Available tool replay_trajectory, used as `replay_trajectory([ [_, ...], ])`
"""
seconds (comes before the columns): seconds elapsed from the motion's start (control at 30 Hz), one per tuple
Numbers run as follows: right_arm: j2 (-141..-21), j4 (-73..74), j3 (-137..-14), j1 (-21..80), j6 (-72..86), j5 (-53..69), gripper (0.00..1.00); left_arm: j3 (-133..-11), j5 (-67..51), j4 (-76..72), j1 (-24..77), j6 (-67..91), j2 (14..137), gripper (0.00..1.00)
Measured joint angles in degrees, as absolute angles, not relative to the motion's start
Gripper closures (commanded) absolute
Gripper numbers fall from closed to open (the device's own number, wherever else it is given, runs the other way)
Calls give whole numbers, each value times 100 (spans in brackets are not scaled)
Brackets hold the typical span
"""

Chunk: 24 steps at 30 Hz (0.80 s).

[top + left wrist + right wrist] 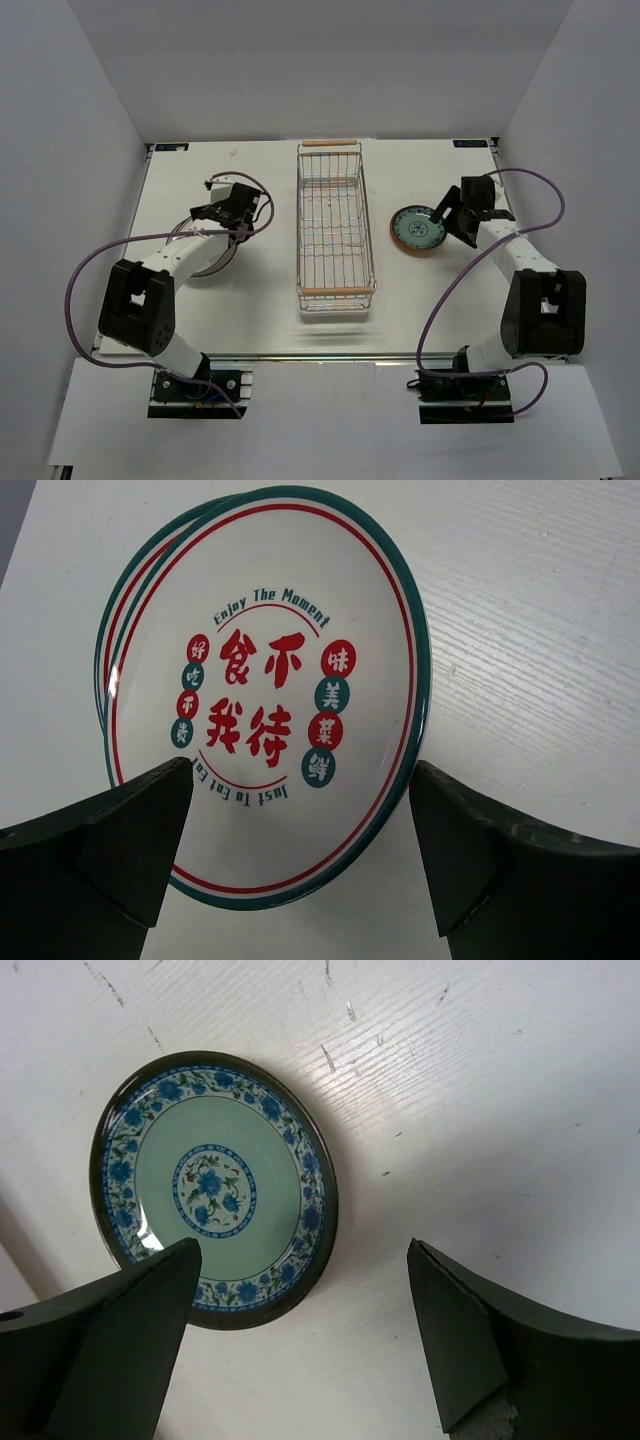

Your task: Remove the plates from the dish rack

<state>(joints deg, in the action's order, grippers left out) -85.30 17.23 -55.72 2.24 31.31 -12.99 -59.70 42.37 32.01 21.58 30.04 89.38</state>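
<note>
Left claw (pixel 300 770) gapes wide, holding nothing, over stacked white plates (pixel 270 600); right claw (pixel 303 1247), equally spread and unladen, hangs beside the teal floral plate (pixel 210 1185).

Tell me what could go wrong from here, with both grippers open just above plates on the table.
The left gripper straddles the white plate, which sits slightly off-centre on another plate. A finger catching its rim might slide it off. In the wrist view, one finger of the right gripper overlaps the edge of the teal plate, so a careless move could knock it.
</note>
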Motion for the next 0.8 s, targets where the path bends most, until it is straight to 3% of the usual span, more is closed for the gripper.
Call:
replay_trajectory([
  [0.8, -8219, 1962, -5572, 226, 3127, -1247, 11, -5972, 3030, 2641, 1839, 2622, 9011, 2],
])
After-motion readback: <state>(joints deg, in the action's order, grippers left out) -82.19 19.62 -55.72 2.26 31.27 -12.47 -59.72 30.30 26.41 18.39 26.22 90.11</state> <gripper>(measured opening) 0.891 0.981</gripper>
